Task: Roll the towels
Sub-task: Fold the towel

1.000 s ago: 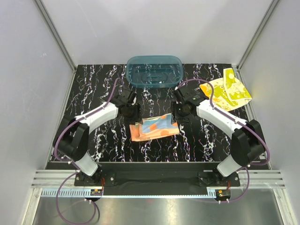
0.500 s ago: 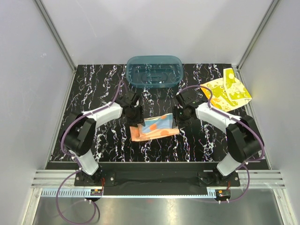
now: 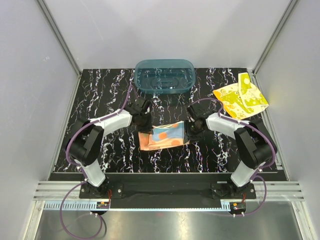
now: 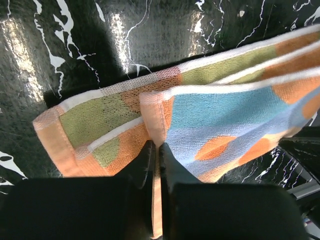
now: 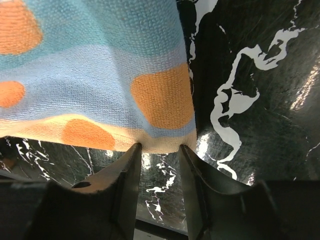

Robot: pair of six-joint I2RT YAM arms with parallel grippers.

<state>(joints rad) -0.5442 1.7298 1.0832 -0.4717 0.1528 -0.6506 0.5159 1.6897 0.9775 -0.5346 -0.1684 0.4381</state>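
Left claw (image 4: 155, 152): jaws pressed together on the hem of the dotted towel (image 4: 220, 115), at a folded-over corner. Right claw (image 5: 160, 152): jaws a narrow gap apart, the towel's opposite hem lying at their tips and dark tabletop (image 3: 100, 95) visible between them. Compared with 1.0 s earlier, both arms are folded tighter toward the centre and the towel's right edge is drawn slightly inward. The dotted towel lies mid-tabletop, with bare marble to its left and on its near side. The teal tub (image 3: 165, 62) stands beyond it, apart. The yellow towel (image 3: 240, 97) lies flat, partly folded over, in the far-right corner by the wall, well apart. Only the left wrist view shows the 2 stacked layers and the green-and-orange underside. The top view shows 1 flat patch.
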